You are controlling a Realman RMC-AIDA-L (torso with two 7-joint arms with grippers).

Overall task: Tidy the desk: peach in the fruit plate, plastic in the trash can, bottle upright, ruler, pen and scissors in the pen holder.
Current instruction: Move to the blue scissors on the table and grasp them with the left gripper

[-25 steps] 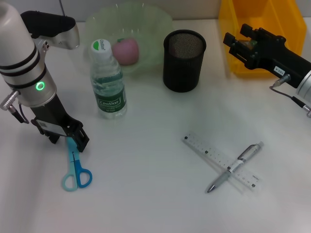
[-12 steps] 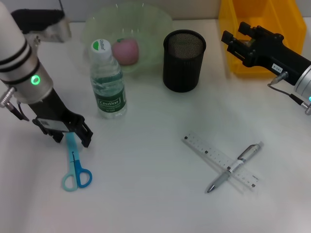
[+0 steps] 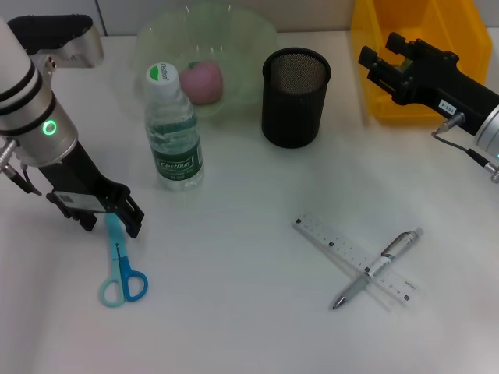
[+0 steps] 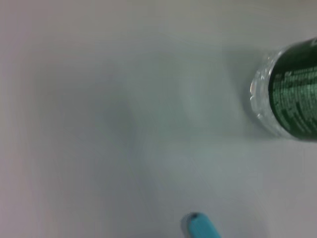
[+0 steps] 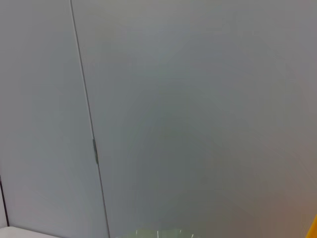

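Blue scissors (image 3: pixel 122 269) lie on the white desk at the front left, their tip (image 4: pixel 200 226) also showing in the left wrist view. My left gripper (image 3: pixel 111 220) is low over the blades, open, one finger on each side. The bottle (image 3: pixel 173 132) stands upright with its base in the left wrist view (image 4: pixel 290 94). A pink peach (image 3: pixel 202 82) rests in the green fruit plate (image 3: pixel 245 39). The pen (image 3: pixel 376 267) lies across the clear ruler (image 3: pixel 327 242). The black mesh pen holder (image 3: pixel 295 97) is behind them. My right gripper (image 3: pixel 383 53) hovers open over the yellow trash can (image 3: pixel 373 93). The bottle and ruler are plastic.
The bottle stands close to the right of my left arm. The right wrist view shows a grey wall panel and a sliver of the green plate's rim (image 5: pixel 158 233).
My left gripper has turned a little over the scissors' blades. The right gripper has stayed above the yellow can.
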